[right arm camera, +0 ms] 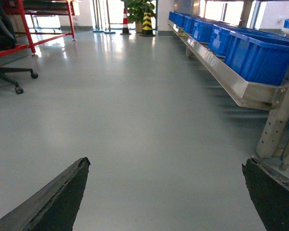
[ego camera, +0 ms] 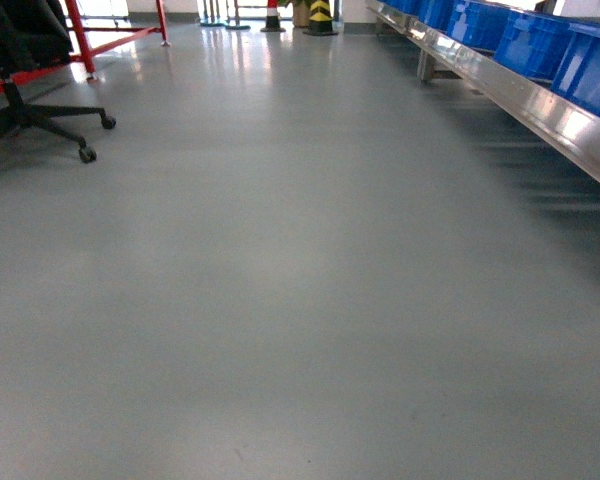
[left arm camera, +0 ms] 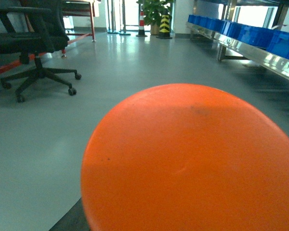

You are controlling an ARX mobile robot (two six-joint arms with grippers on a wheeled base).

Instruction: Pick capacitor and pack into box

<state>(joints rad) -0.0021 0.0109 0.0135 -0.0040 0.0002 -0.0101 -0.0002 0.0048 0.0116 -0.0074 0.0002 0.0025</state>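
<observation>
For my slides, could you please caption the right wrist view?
Open right gripper above bare grey floor, blue bins on a metal shelf at right.

Glossy grey floor [ego camera: 280, 300], blue plastic bins [ego camera: 540, 45]

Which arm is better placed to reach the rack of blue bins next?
Right, probably: right gripper is open and empty, with the blue bins on its side. An orange round object blocks the left wrist view.

Open grey floor [ego camera: 280, 300] runs ahead, hemmed at right by a steel rack [ego camera: 540, 105] of blue bins [ego camera: 525, 40], at left by an office chair [ego camera: 30, 100] and red frame [ego camera: 85, 40].
</observation>
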